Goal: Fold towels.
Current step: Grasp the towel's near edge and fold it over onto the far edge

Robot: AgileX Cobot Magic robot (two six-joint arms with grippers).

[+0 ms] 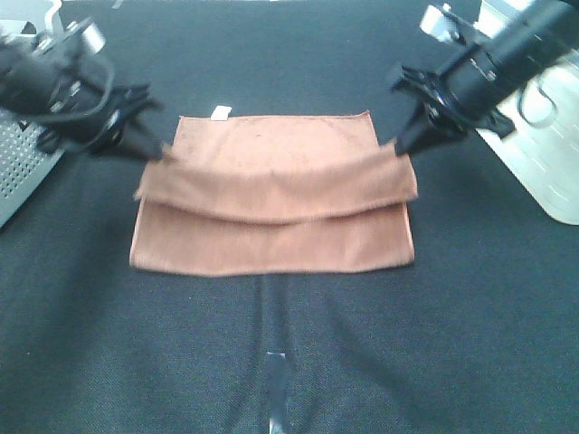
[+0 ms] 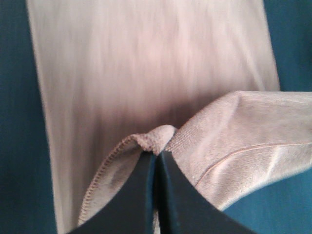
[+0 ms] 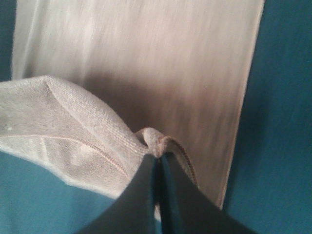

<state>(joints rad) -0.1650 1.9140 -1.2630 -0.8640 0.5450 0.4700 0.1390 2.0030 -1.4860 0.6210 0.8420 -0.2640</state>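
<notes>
One towel (image 1: 271,240): reddish-brown, spread on the dark table (image 1: 289,362), in the middle between the two arms.
Far part: lies flat, with a small white tag (image 1: 220,112) at its far-left corner.
Near part: also flat, one layer showing toward the near side.
Middle band: a layer raised from left to right across the cloth; its loose edge sags in the middle and covers the far strip of the near part.
Left gripper (image 1: 163,152): at the left end of the raised band, with jaws pressed together on a bunched corner. The left wrist view shows the stitched hem curling out just past the tips (image 2: 156,158).
Right gripper (image 1: 398,147): at the right end of the same band, with jaws likewise clamped on a small bunch of cloth. In the right wrist view the hem loops over the tips (image 3: 157,158).
Cloth and jaws: only the two corners are between the jaws. The flat part of the cloth lies beyond and below them, blurred in both wrist views.
Left edge: a grey perforated panel (image 1: 14,172).
Right edge: a white object (image 1: 552,154), apart from the cloth.
</notes>
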